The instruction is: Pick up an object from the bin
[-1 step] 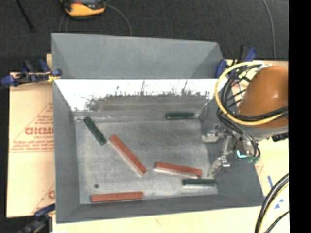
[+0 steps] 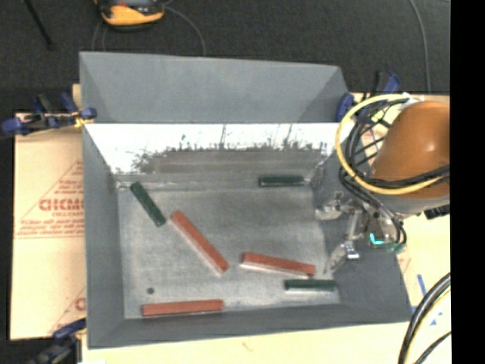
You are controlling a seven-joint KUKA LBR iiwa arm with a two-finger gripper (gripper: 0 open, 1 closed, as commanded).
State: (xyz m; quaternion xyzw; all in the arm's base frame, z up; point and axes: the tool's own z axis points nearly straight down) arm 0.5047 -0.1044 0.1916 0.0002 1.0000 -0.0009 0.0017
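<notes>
My gripper hangs at the bin's right side, low over the floor near the right wall. Just below it lies a short dark green bar. To its left a red-brown bar rests flat on the floor, its right end close to the fingertips. Nothing shows between the fingers.
A longer red-brown bar lies diagonally at mid-floor, another red-brown bar along the front wall. A dark green bar lies at the left, one more dark green bar by the back wall. The orange-domed wrist with cables overhangs the right rim.
</notes>
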